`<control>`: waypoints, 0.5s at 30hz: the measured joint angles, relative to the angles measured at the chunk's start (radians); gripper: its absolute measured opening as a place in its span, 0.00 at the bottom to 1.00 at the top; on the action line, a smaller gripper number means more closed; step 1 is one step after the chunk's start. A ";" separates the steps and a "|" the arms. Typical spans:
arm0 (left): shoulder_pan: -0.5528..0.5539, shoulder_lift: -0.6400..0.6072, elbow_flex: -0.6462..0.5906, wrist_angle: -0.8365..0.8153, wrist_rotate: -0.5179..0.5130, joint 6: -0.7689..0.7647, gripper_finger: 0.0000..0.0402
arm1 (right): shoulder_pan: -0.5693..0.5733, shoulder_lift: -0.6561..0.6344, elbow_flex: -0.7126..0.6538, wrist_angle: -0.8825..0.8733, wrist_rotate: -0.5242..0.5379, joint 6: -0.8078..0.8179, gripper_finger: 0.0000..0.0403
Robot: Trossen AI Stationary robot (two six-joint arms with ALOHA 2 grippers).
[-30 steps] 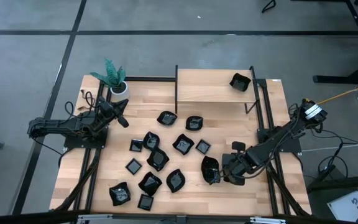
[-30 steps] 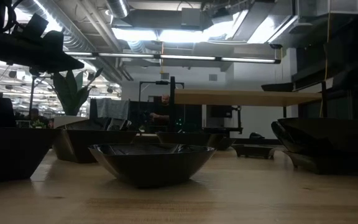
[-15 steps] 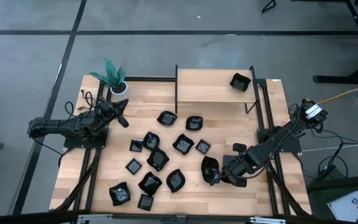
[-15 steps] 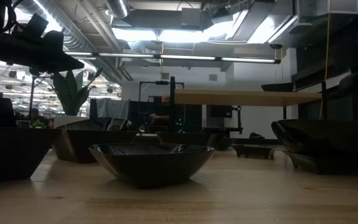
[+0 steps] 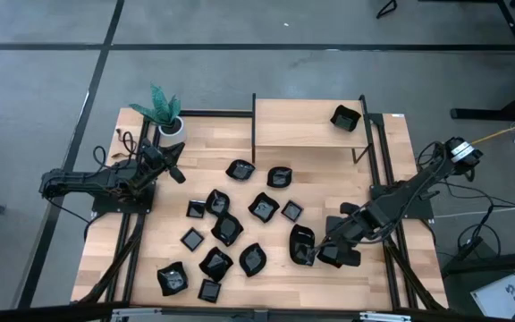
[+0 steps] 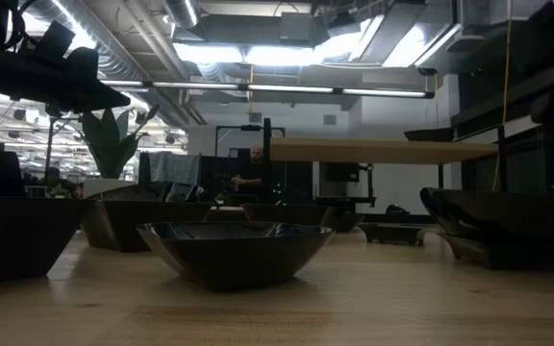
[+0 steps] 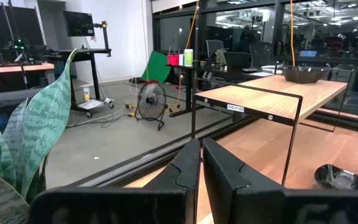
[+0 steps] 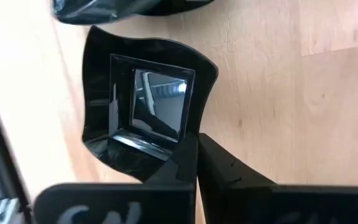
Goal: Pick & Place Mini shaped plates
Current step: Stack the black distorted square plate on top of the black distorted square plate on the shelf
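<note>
Lift step, right arm. Right gripper (image 5: 314,254) is near the tabletop's front-right corner, fingers pressed together on the rim of a plate (image 5: 300,243). Right wrist view shows the same: the square-welled plate (image 8: 148,106) has its near edge pinched between the two fingers (image 8: 182,163). Plate looks to be off the wood, already lifted, though the overhead is too coarse to be sure.

Left gripper (image 5: 175,165) waits near the back-left corner by the plant pot (image 5: 172,128), fingers pressed together, holding nothing.

Other plates (image 5: 226,227) are scattered across the middle and front-left of the tabletop. One plate (image 5: 344,117) already sits at the right end of the shelf (image 5: 293,125) along the back edge, so that's likely the drop spot.

Next move: keep lifting straight up with the pinch kept tight. It's an edge grip on a glossy dish, so it may swing or slip. Clear the neighbouring plate just beside it, then carry toward the shelf.
</note>
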 joint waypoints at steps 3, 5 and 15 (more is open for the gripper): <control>0.000 0.000 0.000 0.000 0.000 0.000 0.04 | -0.005 -0.065 0.000 -0.032 -0.002 0.044 0.01; 0.000 0.000 0.000 0.000 0.000 0.000 0.04 | -0.013 -0.106 0.000 -0.059 -0.001 0.083 0.00; 0.000 0.000 0.000 0.000 0.000 0.000 0.04 | -0.109 -0.259 0.007 -0.095 0.084 0.159 0.00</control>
